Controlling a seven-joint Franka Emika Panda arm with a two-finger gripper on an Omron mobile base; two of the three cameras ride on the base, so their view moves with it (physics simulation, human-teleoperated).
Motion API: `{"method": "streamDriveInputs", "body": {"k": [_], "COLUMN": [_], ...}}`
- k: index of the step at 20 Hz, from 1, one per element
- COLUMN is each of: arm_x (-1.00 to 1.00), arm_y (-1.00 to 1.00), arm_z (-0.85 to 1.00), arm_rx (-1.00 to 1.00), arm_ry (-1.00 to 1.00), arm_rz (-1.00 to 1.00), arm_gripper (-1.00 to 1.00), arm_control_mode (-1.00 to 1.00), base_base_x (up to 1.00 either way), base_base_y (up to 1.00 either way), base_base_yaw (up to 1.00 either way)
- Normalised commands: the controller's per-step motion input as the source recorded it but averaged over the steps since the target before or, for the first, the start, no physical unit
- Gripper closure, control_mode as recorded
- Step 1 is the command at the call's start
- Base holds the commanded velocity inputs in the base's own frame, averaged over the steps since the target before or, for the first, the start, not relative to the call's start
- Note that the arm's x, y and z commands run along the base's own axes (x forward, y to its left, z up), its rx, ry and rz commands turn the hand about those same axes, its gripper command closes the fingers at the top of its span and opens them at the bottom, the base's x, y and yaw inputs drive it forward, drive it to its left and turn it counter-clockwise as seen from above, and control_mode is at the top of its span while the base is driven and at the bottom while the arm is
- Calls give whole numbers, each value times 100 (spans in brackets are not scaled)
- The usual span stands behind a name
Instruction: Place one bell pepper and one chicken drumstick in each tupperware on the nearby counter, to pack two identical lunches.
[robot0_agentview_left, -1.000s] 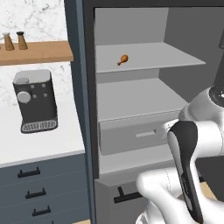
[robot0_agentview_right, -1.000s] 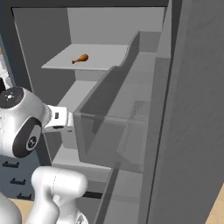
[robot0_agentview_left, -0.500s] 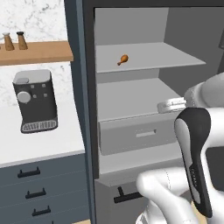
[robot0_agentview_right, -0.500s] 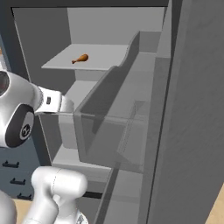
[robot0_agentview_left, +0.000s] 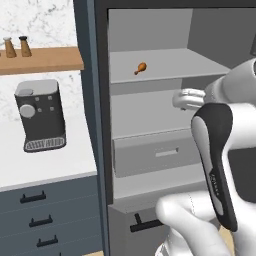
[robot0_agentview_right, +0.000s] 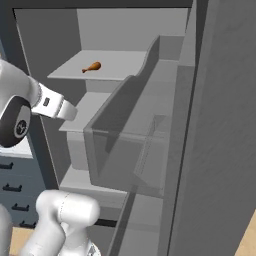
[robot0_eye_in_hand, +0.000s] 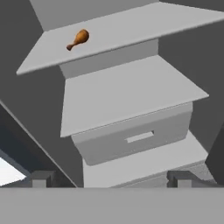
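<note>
A brown chicken drumstick (robot0_agentview_left: 141, 67) (robot0_agentview_right: 92, 67) (robot0_eye_in_hand: 78, 39) lies alone on the upper shelf of the open grey cabinet. My gripper (robot0_eye_in_hand: 111, 179) is open, with nothing between its fingertips (robot0_eye_in_hand: 41, 178). It faces the shelves from outside, below and well short of the drumstick. My white hand (robot0_agentview_left: 187, 98) (robot0_agentview_right: 55, 105) hovers in front of the middle shelf. The white counter (robot0_agentview_left: 45, 165) runs to the left of the cabinet. The bell pepper and the tupperware are out of view.
A black coffee machine (robot0_agentview_left: 40, 115) stands on the counter under a wooden shelf (robot0_agentview_left: 42, 60) carrying two shakers. A closed grey drawer (robot0_agentview_left: 155, 155) (robot0_eye_in_hand: 135, 138) sits below the middle shelf. The open cabinet door (robot0_agentview_right: 215, 150) forms a wall on the right.
My hand has risen from drawer height to the level of the middle shelf. The drumstick has not moved, and the gripper stays open.
</note>
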Motion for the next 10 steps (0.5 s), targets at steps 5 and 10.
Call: {"method": "streamDriveInputs", "body": {"k": [5, 10], "arm_x": [27, 13], "arm_y": [0, 0], "arm_z": [6, 16], "arm_rx": [7, -5], "arm_ry": [-6, -19], "arm_rz": [-5, 0], "arm_gripper": [-100, -100], "arm_control_mode": [-100, -100], "base_base_x": [0, 0], "base_base_y": [0, 0], "base_base_yaw": [0, 0]}}
